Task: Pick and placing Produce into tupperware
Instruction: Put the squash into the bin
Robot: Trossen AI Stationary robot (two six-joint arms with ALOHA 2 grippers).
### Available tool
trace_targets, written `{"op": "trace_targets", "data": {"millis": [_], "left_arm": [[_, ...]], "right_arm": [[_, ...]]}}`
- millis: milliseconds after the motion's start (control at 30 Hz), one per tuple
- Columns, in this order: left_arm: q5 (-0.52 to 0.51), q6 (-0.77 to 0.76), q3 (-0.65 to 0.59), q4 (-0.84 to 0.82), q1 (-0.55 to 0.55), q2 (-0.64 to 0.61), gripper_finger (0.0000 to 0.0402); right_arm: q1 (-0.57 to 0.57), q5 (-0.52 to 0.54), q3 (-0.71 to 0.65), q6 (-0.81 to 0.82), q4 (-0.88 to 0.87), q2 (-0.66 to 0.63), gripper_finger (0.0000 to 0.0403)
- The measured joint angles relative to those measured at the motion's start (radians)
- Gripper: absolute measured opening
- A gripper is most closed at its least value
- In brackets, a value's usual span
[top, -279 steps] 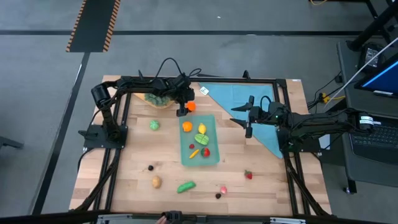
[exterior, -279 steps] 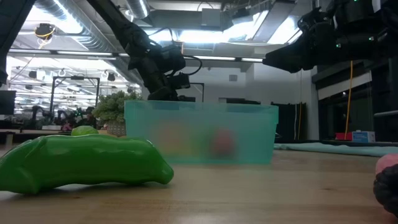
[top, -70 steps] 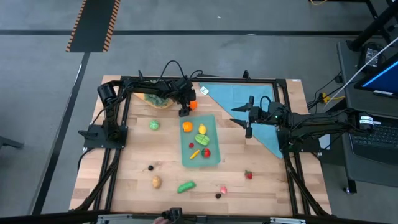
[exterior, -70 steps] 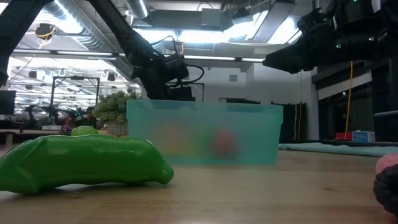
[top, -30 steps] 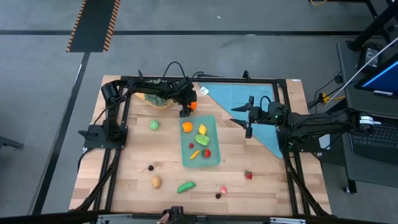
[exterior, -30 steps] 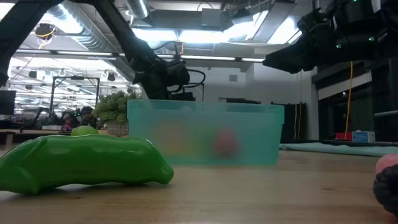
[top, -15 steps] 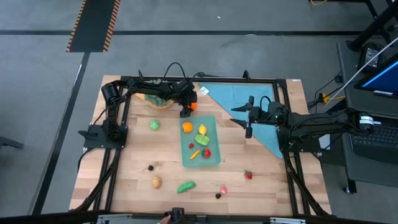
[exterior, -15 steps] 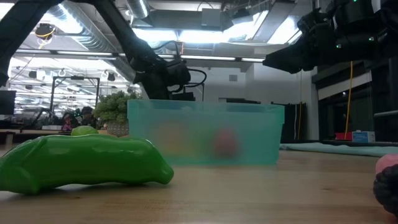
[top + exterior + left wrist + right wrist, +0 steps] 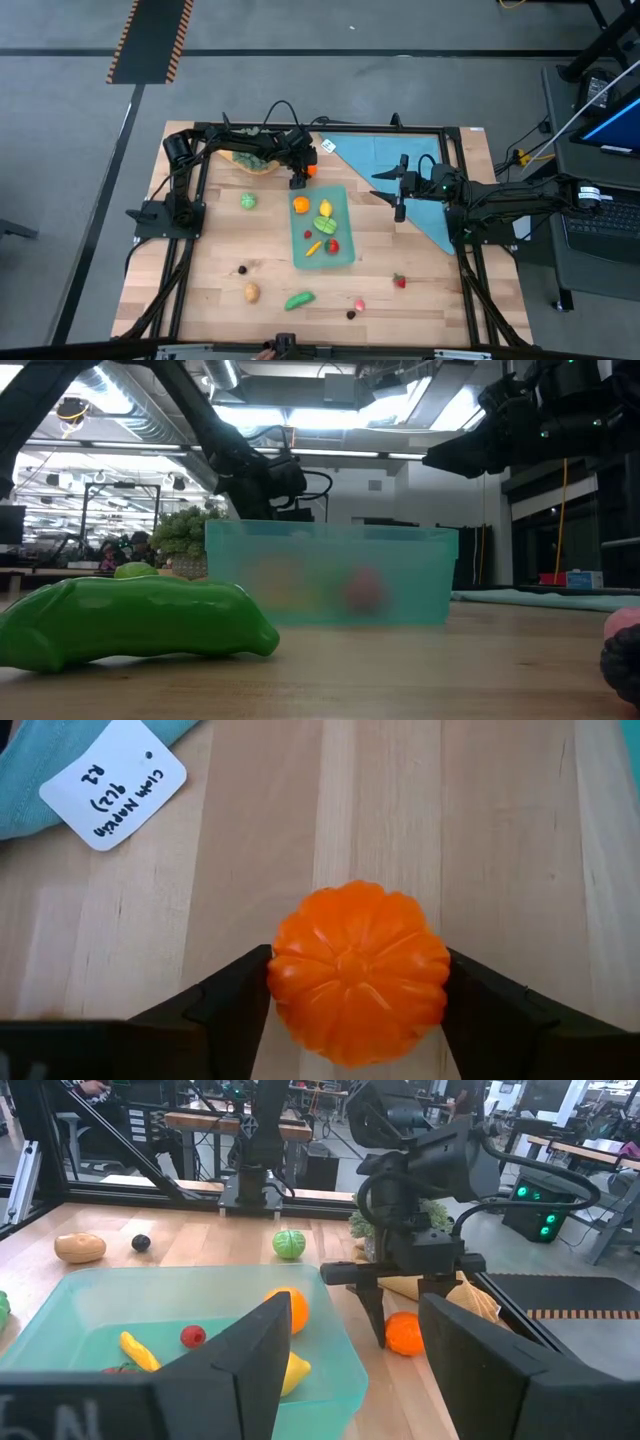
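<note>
A small ribbed orange pumpkin [image 9: 357,973] sits on the wooden table just beyond the far left corner of the teal tupperware [image 9: 342,258]. My left gripper [image 9: 300,176] has come down at it, one finger on each side. The tupperware holds several produce pieces, among them an orange [image 9: 300,204], a yellow piece [image 9: 325,208] and a red one [image 9: 331,244]. My right gripper [image 9: 398,195] hovers open over the blue cloth's edge to the right of the tupperware, with nothing between its fingers. My left gripper has the pumpkin between its two fingers, one against each opposite side [image 9: 285,982] at about its widest part. The fingers slant down at it from the table's far left. The pumpkin stands upright with its underside on the wood.
A leafy green bunch [image 9: 250,158] lies at the far left, with a round green piece [image 9: 247,200] nearer. A white card [image 9: 112,784] and blue cloth [image 9: 400,160] lie beyond the pumpkin. A potato [image 9: 251,292], green pod [image 9: 140,620], strawberry [image 9: 399,281] and small berries lie along the near side.
</note>
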Motion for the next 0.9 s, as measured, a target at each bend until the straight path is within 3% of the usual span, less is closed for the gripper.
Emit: {"op": "trace_targets", "data": {"millis": [367,900], "left_arm": [[-0.006,0.000,-0.001,-0.017,0.001,-0.013,0.0238],[0.004,0.000,-0.001,-0.167,0.014,-0.219,0.0236]], "right_arm": [[0.000,0.000,0.000,0.000,0.000,0.000,0.0221],[0.000,0.000,0.000,0.000,0.000,0.000,0.0221]]}}
